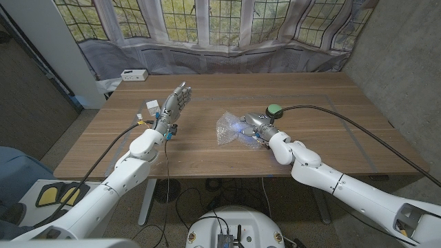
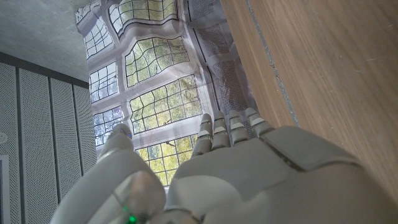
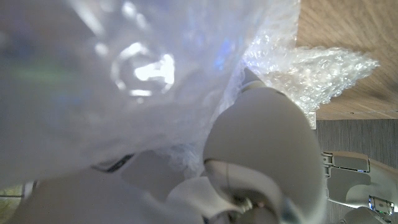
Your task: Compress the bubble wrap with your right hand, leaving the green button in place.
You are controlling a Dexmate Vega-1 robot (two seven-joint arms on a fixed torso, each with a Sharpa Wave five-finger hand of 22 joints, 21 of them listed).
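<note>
A crumpled piece of clear bubble wrap [image 1: 230, 128] lies on the wooden table [image 1: 331, 138] near its middle. My right hand [image 1: 255, 127] presses on the wrap's right side, fingers partly buried in it. In the right wrist view the bubble wrap [image 3: 311, 68] crowds against the lens and bunches around my right hand [image 3: 267, 149]. A green button [image 1: 274, 109] sits on the table just behind that hand, apart from the wrap. My left hand [image 1: 174, 105] stands raised over the table's left part with fingers straight and apart, holding nothing. The left wrist view shows the left hand [image 2: 224, 174] from behind.
A small white block [image 1: 151, 107] lies by my left hand. A white box [image 1: 134, 75] sits at the far left corner. A grey curtain with window panes [image 1: 227, 27] hangs behind the table. A black cable [image 1: 344, 117] arcs over the right side.
</note>
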